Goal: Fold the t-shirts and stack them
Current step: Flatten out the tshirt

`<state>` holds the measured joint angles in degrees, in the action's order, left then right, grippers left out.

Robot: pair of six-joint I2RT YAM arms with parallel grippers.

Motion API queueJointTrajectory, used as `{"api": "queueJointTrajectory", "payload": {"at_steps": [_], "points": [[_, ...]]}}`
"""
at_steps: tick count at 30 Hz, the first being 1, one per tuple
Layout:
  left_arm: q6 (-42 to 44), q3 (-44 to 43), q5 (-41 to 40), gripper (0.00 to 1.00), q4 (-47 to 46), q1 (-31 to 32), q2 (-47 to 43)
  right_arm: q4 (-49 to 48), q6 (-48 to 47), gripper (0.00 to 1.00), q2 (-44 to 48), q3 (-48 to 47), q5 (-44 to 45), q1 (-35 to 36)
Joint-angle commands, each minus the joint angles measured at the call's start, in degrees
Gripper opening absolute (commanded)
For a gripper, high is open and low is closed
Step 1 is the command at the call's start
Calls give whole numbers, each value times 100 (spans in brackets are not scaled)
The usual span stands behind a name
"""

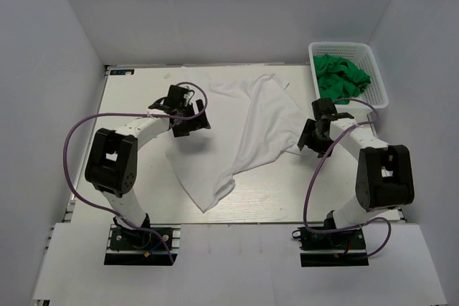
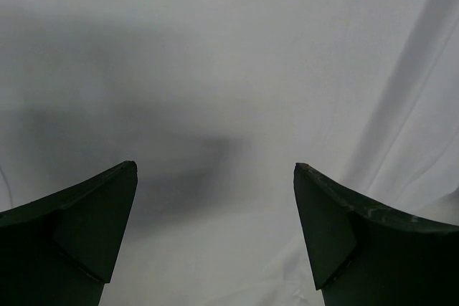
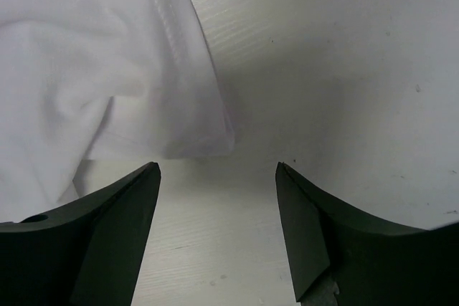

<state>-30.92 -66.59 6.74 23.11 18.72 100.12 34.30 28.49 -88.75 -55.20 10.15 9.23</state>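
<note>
A white t-shirt lies rumpled across the middle of the table, one corner reaching the near edge. Bright green t-shirts are heaped in the basket at the back right. My left gripper hovers over the shirt's left part, jaws open; its wrist view shows only white cloth between the fingers. My right gripper stands at the shirt's right edge, open, nothing between its jaws. In its wrist view a hemmed shirt corner lies just ahead of the fingertips, on bare table.
A white plastic lattice basket stands at the back right corner, against the right wall. White walls close in the table on three sides. Purple cables loop beside each arm.
</note>
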Motion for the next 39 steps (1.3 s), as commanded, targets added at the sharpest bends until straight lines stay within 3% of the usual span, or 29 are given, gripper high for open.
{"api": "queueJointTrajectory", "payload": {"at_steps": [1,9,10,15,16,20,25,29,35,38,39], "points": [[-116,76,29,100,-78,0,-62,-441,43,71,-186,88,-346,-80],[-186,287,-103,100,-88,0,113,-952,25,57,-529,202,-409,-194],[-187,356,-103,100,-88,0,113,-961,16,42,-555,220,-426,-194],[-292,357,-463,100,18,-53,219,-759,16,12,-556,430,-400,-246],[-292,357,-576,100,140,-53,271,-663,7,0,-451,466,-374,-264],[-292,304,-1183,100,334,-53,210,4,8,0,-65,502,91,-352],[-292,304,-1333,100,597,-114,210,875,95,0,488,414,224,-457],[-292,225,-1395,100,818,-114,140,1595,148,0,683,466,75,-502],[-239,120,-1447,100,967,-114,-132,1632,236,0,1095,1405,-672,-493],[-126,50,-1448,100,1098,-114,-281,1509,-80,15,1263,1442,-900,-449],[-125,49,-1448,100,1151,-114,-343,1500,-98,25,1298,1277,-884,-458]]}}
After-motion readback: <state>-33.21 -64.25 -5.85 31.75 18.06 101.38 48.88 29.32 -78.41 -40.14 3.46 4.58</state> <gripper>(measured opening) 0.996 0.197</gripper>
